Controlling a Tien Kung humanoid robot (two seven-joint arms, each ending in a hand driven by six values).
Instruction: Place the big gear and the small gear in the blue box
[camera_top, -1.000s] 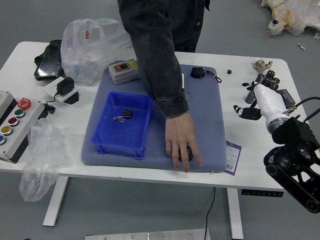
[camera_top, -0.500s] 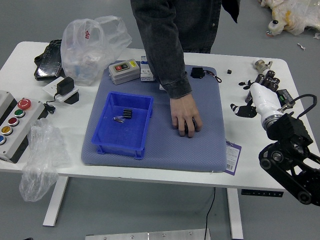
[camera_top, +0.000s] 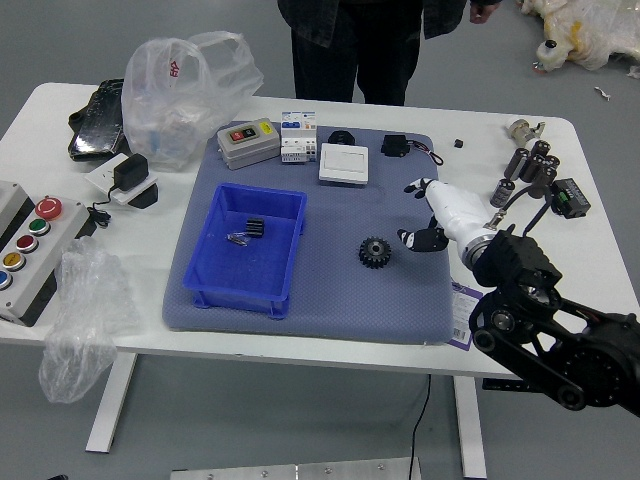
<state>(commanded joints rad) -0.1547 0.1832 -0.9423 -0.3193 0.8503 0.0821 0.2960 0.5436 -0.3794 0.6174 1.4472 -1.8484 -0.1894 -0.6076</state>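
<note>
White table, blue-grey mat, mixed items

White table (camera_top: 480, 125); blue-grey mat (camera_top: 340, 310) flat on it. On mat: blue box (camera_top: 235, 272) left, black gear (camera_top: 375, 252) right of it. Mat's far side: grey case (camera_top: 248, 143), white-blue boxes (camera_top: 298, 137), white square device (camera_top: 343, 164), round black piece (camera_top: 342, 137) behind device. Table left: button panel (camera_top: 40, 235), black pouch (camera_top: 98, 120), crumpled plastic (camera_top: 90, 310) draped over near edge. Table right: dark block (camera_top: 571, 198), black cylinders (camera_top: 525, 165), card (camera_top: 464, 315) by mat edge.
</note>
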